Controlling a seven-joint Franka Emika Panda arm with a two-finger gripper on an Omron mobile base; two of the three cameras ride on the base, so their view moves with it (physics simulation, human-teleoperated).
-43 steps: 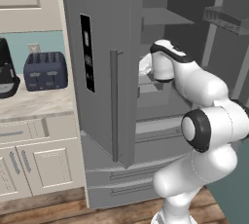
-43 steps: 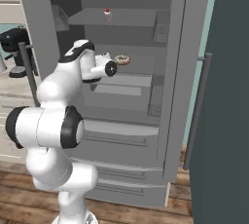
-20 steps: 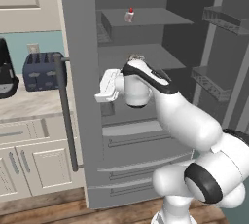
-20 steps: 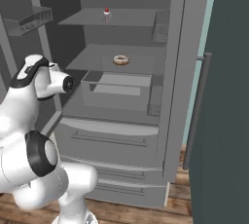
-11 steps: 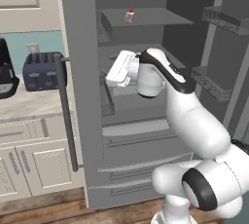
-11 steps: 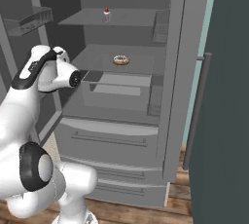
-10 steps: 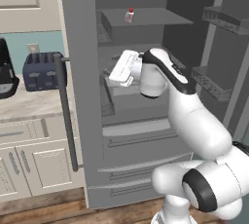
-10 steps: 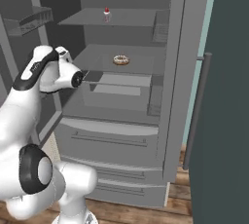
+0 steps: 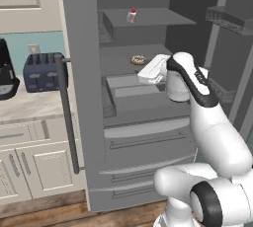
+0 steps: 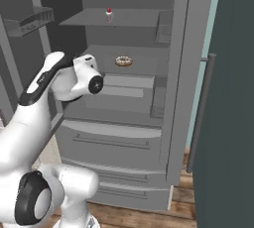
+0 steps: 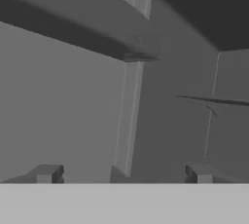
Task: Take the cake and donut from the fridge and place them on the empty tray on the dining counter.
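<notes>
Inside the open fridge (image 9: 79,97), the cake (image 9: 132,16) sits on the top shelf at 12 o'clock; the donut (image 10: 123,61) lies on the shelf below. At 4 o'clock from the donut, the gripper (image 11: 124,173) hangs with jaws spread wide, grasping nothing.

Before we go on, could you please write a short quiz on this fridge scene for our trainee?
1. True or false: the claw holds the donut.
2. Which item sits on the higher shelf of the fridge? A) the cake B) the donut C) a milk carton
3. Fill in: the claw's jaws stand ____.

Key:
1. False; the donut lies on its shelf, apart from the claw.
2. A; the cake is on the top shelf, the donut one shelf below.
3. Open, with nothing between them.
</notes>
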